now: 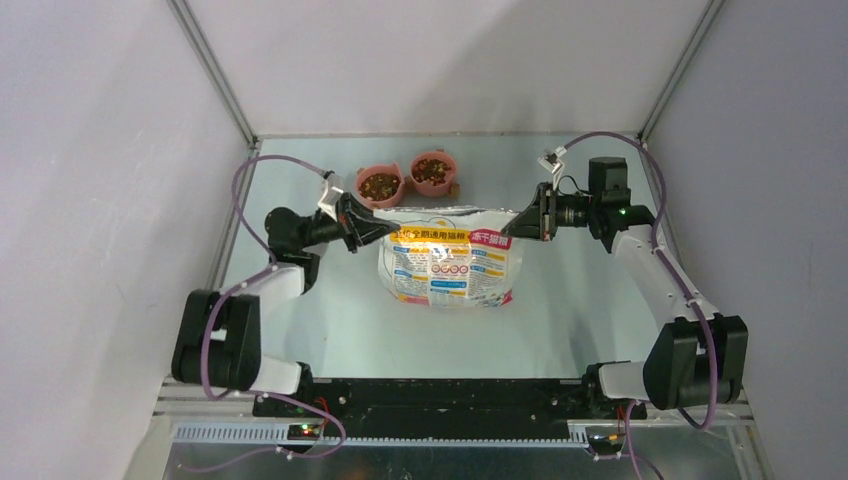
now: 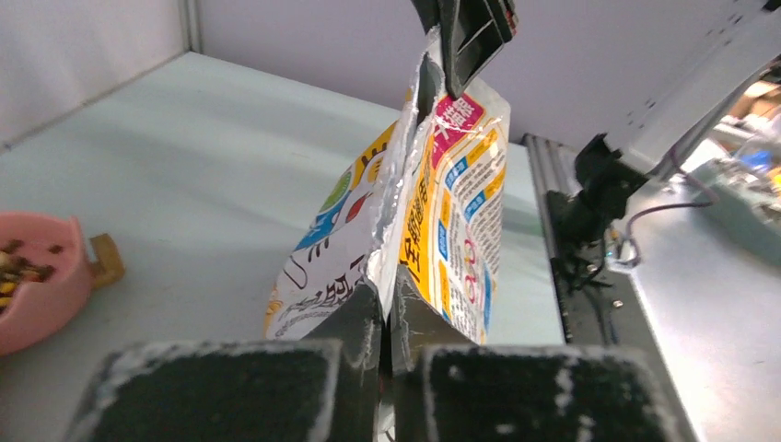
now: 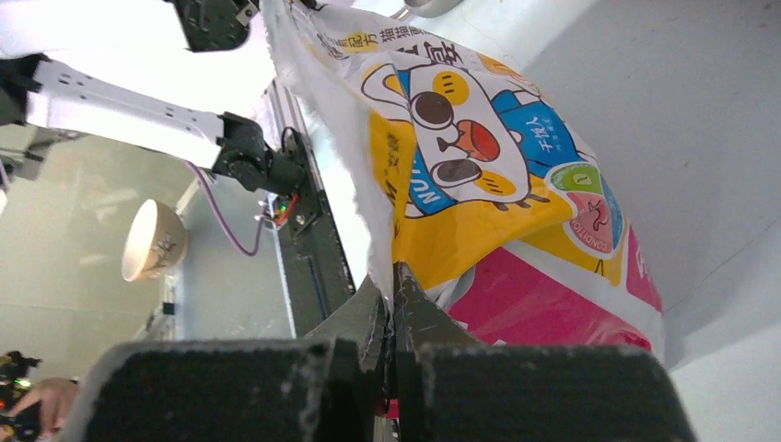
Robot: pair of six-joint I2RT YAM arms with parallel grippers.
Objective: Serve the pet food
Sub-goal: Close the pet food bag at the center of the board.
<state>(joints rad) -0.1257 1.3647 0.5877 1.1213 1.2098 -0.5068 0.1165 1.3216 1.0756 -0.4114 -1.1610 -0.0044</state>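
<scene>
Both arms are holding the bag upright by its top corners: the left gripper is pinching the left corner and the right gripper the right, fingers narrow on the foil. Pet food is sitting in two pink bowls just behind the bag; more is probably lying inside it, unseen. The kibble is looking loose, light and prone to scattering, so it is best handled through the soft, crinkly bag, gripped at its corners.
</scene>
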